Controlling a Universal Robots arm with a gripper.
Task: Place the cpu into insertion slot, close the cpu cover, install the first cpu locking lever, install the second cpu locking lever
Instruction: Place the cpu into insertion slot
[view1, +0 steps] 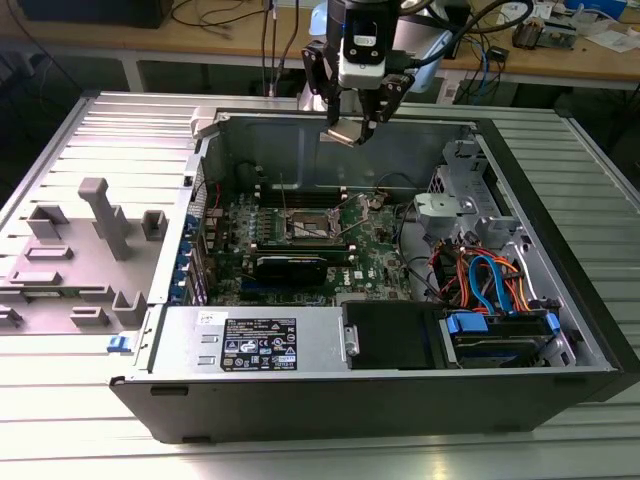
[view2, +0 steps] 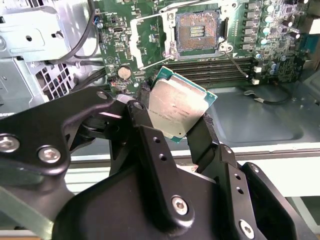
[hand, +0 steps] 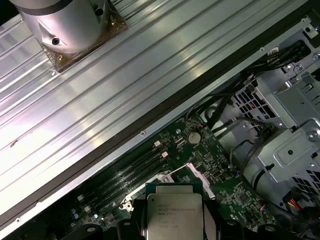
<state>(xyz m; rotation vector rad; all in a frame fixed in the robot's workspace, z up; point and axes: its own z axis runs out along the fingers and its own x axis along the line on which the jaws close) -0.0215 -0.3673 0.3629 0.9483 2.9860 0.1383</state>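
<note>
My gripper (view1: 352, 128) hangs over the back wall of the open computer case, shut on the cpu (view1: 347, 131). The chip's silvery top (view2: 177, 107) sits tilted between the two black fingers (view2: 145, 125), and the first wrist view looks straight onto the cpu (hand: 175, 212). Below it and nearer the case's middle, the insertion slot (view1: 308, 226) lies on the green board. Its dark pin field (view2: 197, 31) is bare. Beside the socket, the cpu cover (view2: 144, 42) is swung open. Thin wire levers stick out around the socket.
Long black memory slots (view2: 210, 70) lie between the socket and the chip. A black card (view1: 290, 265) and a labelled power supply (view1: 260, 345) sit in front. On the exterior view's right is a drive cage with blue and orange cables (view1: 490, 280). A grey fixture (view1: 90, 230) stands left of the case.
</note>
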